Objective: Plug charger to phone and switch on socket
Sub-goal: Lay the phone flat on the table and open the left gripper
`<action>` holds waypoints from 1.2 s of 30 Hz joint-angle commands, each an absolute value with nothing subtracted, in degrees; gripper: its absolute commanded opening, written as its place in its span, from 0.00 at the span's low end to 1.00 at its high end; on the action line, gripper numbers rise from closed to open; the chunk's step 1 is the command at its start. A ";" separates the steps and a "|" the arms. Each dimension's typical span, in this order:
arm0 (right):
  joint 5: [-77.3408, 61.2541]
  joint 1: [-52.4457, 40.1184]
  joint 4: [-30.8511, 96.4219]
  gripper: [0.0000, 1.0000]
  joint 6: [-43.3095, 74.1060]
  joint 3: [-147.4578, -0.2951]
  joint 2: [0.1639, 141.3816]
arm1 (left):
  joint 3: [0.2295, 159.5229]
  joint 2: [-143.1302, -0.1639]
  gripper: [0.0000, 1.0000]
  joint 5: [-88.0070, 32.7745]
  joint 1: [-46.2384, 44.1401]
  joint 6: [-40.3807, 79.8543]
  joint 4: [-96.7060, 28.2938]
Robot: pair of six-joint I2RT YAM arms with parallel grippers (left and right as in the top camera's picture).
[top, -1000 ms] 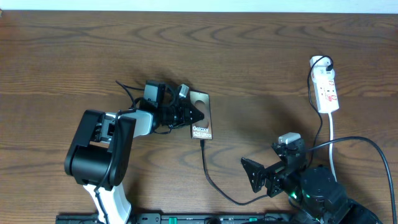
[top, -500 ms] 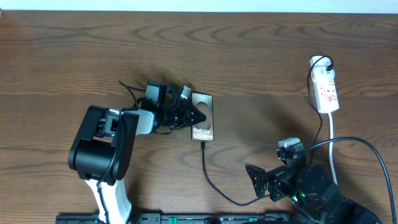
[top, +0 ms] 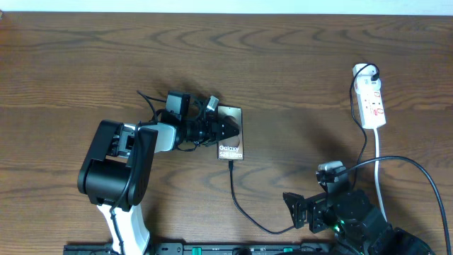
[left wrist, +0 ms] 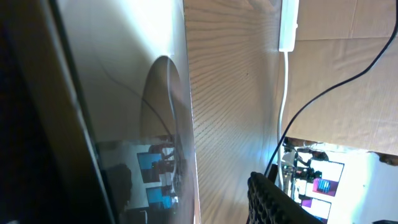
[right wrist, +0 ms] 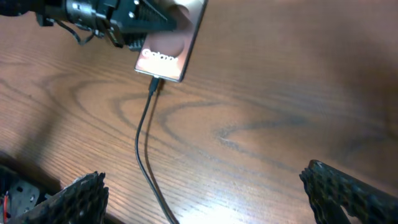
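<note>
The phone (top: 231,139) lies flat mid-table, "Galaxy" lettering up. It also shows in the right wrist view (right wrist: 173,45) and fills the left of the left wrist view (left wrist: 124,93). My left gripper (top: 224,129) rests on the phone's left side, jaws apart; one finger (left wrist: 267,199) hangs off the face. The charger cable (top: 237,202) runs from its connector (right wrist: 154,84) at the phone's bottom edge to the black plug (top: 369,71) in the white socket (top: 372,100). My right gripper (top: 297,210) is open and empty, low right of the cable (right wrist: 143,143).
The socket's white cord (top: 377,159) runs down toward the front edge beside my right arm's thick black cable (top: 417,170). The left arm's body (top: 117,170) stands left of the phone. The socket also shows far off in the left wrist view (left wrist: 287,25).
My right arm has drawn back toward the front edge and to the right, away from the phone. The left gripper and the phone have hardly moved.
</note>
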State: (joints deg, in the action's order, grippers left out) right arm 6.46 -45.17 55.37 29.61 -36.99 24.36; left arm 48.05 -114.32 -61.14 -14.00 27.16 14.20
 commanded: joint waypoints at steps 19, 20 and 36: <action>6.74 -44.88 56.60 0.99 32.36 -37.69 24.27 | 46.74 -115.18 0.67 -45.63 -13.30 27.90 7.77; 6.74 -44.88 56.60 0.99 32.40 -37.69 24.27 | 46.74 -115.18 0.69 -45.56 -13.30 27.88 7.73; 6.74 -44.88 56.58 0.99 36.86 -37.69 24.27 | 51.99 -115.18 0.78 -41.32 -14.57 21.61 -3.20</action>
State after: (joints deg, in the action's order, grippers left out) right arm 6.44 -45.17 56.38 35.46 -36.99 24.36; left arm 52.93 -111.72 -57.21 -14.48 25.04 0.38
